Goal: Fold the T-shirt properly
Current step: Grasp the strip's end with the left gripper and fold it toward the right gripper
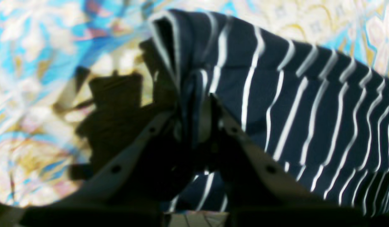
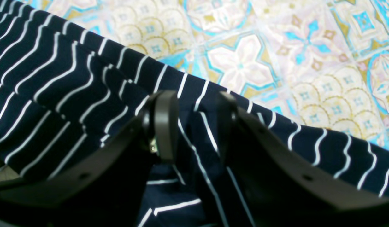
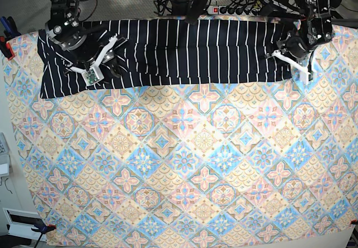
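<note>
The dark navy T-shirt (image 3: 196,52) with white pinstripes lies as a long band across the far side of the table. My left gripper (image 3: 295,63) is at its right end. In the left wrist view it (image 1: 197,123) is shut on a bunched corner of the T-shirt (image 1: 308,94), which is lifted off the tablecloth. My right gripper (image 3: 95,71) is over the band's left part, near its front edge. In the right wrist view its fingers (image 2: 196,126) stand apart with a ridge of the T-shirt (image 2: 55,78) between them.
The pastel diamond-patterned tablecloth (image 3: 184,164) covers the whole table in front of the shirt. Clamps hold it at the left edge (image 3: 5,47) and the front left corner (image 3: 42,229). A power strip and cables (image 3: 235,8) lie behind the table.
</note>
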